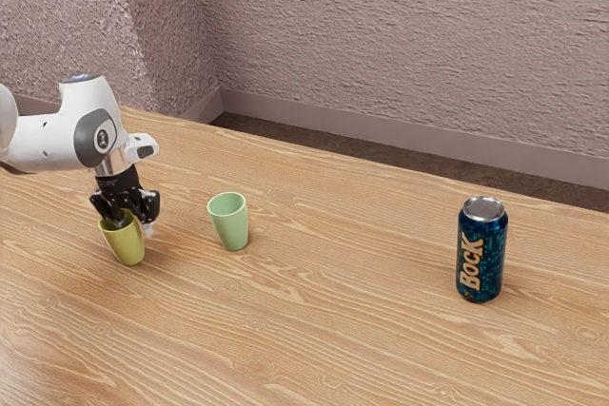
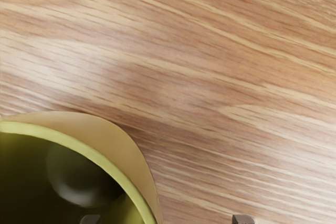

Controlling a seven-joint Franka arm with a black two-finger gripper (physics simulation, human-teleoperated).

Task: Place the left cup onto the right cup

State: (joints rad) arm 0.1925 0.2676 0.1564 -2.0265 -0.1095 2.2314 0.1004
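1. Black fingers of the gripper stand apart, one tip inside the yellow-green cup and one tip outside it.
2. The cup's wall sits in the gap between them. Neither tip looks pressed on the wall, so I think the fingers are loose and not yet pinching.
3. This yellow-green cup is the left cup. It is right under the hand, mouth up, on the wooden table, toward the table's end at the exterior view's left. I cannot tell if it is tipped a little.
4. The pale green cup is the right cup. It stands near the first cup, toward the exterior view's right, mouth up and empty.
5. So the next job, I think, is to squeeze the wall, lift, and carry the cup that way, then lower it straight into the open mouth.
6. A blue can stands well apart, toward the exterior view's right, well in from the table's far edge.
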